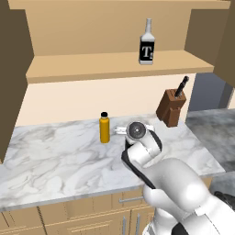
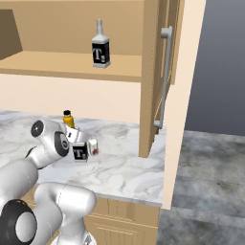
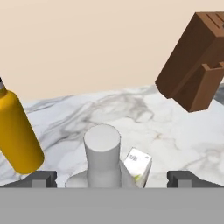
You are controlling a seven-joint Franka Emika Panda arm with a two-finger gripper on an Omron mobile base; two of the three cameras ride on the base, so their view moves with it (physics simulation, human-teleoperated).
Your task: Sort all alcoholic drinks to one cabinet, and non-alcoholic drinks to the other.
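Note:
One alcoholic drink, a pale "T" bottle [image 1: 146, 43] [image 2: 100, 48], stands upright on the shelf of the wide cabinet [image 1: 82, 64] [image 2: 43, 62]. A second "T" bottle [image 3: 103, 153] [image 2: 80, 152] sits low over the counter right at my hand. Its neck lies between the finger tips without touching them. My gripper [image 3: 113, 178] [image 2: 76, 142] is open wide around that neck. The non-alcoholic drink, an orange bottle [image 1: 104, 128] [image 3: 17, 135] [image 2: 68, 118] with a black cap, stands on the counter just left of the hand. The wide cabinet's open door shows its grey bar handle [image 2: 165, 72] at the right.
A brown knife block [image 1: 171, 106] [image 3: 192, 61] stands at the back right of the marble counter [image 1: 55, 156]. The counter ends at the right, with dark floor [image 2: 210, 182] beyond. Brown cabinet doors [image 1: 13, 82] hang open at both sides of the wide cabinet.

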